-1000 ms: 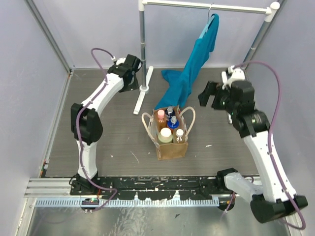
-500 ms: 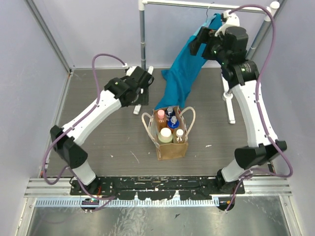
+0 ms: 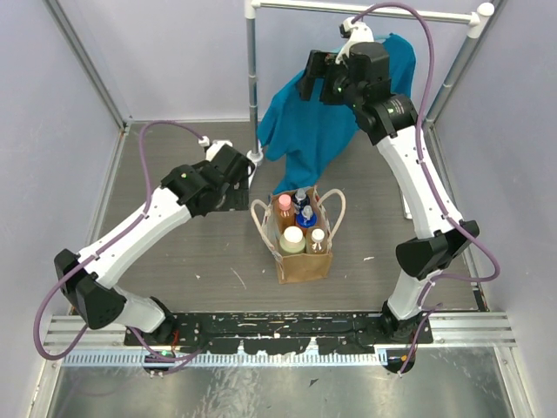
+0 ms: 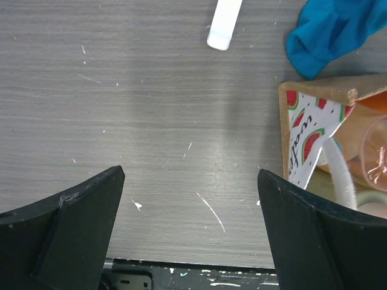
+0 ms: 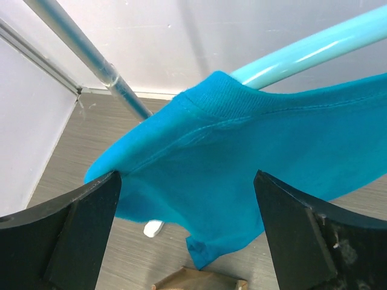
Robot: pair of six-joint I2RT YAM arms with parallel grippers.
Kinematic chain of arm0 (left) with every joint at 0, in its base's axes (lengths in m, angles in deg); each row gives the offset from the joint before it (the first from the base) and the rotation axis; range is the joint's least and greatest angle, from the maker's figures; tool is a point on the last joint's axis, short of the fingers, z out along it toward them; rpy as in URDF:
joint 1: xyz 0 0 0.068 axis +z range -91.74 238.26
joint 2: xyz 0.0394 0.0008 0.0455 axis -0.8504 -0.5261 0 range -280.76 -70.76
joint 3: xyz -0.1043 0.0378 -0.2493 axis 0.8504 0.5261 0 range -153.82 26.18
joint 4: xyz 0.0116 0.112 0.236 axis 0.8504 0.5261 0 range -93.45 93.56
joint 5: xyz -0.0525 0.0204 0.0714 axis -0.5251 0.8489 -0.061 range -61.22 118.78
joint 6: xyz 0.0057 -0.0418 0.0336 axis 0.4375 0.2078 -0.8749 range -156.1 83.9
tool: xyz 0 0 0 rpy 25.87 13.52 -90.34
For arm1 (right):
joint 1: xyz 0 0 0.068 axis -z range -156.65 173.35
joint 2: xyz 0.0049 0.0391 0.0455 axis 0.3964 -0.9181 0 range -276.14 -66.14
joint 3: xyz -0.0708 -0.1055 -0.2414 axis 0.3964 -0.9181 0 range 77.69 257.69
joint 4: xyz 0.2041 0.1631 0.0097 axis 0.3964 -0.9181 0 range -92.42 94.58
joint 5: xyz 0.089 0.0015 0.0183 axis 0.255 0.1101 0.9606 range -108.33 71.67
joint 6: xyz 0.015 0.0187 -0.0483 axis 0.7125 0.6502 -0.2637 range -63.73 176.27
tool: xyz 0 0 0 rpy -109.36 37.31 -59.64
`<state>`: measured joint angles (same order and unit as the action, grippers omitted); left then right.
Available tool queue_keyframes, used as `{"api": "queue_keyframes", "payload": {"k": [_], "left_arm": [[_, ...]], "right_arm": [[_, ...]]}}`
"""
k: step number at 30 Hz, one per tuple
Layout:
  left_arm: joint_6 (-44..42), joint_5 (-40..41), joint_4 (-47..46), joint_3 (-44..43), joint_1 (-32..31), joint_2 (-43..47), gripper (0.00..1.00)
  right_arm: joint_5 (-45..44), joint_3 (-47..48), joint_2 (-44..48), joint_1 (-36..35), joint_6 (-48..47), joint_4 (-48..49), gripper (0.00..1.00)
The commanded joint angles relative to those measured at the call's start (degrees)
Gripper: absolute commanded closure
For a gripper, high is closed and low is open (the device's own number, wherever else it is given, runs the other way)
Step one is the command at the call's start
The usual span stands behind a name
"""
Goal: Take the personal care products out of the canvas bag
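Observation:
The tan canvas bag (image 3: pixel 303 257) stands upright mid-table with its cream handles up. Inside it stand an amber bottle with a pink cap (image 3: pixel 285 202), a blue pump bottle (image 3: pixel 305 214), a pale yellow-green bottle with a wide white cap (image 3: pixel 292 239) and an amber bottle with a white cap (image 3: pixel 318 236). My left gripper (image 3: pixel 239 178) is open and empty, just left of the bag; in its wrist view (image 4: pixel 190 178) the bag's corner (image 4: pixel 314 121) and the pink cap (image 4: pixel 375 157) show at the right. My right gripper (image 3: pixel 318 80) is open and empty, high up in front of the teal garment (image 5: pixel 260 163).
The teal garment (image 3: pixel 313 122) hangs from a clothes rack behind the bag. The rack's left pole (image 3: pixel 252 78) stands on a white foot (image 4: pixel 225 24). Grey walls close in the table on the left, back and right.
My right arm has swung up and left to the hanging garment, which now spreads wider and further left. My left arm has drawn back, bringing its gripper nearer the bag.

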<state>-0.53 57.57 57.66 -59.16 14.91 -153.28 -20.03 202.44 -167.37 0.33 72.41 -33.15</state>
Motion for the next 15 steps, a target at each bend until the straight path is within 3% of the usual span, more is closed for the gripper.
{"api": "queue_keyframes", "payload": {"k": [1, 9, 15], "left_arm": [[2.2, -0.7, -1.3, 3.0, -1.1, 2.6, 0.01], [3.5, 1.4, -0.1, 7.9, -4.4, 8.8, 0.01], [3.2, -1.9, -2.7, 10.1, -5.5, 14.6, 0.01]], "right_arm": [[-1.2, 2.0, 0.4, -1.1, -1.9, 0.8, 0.02], [-6.7, -32.3, 18.8, -5.4, -4.8, 7.9, 0.01], [-8.6, -47.4, 30.7, -5.5, -4.6, 4.2, 0.00]]}}
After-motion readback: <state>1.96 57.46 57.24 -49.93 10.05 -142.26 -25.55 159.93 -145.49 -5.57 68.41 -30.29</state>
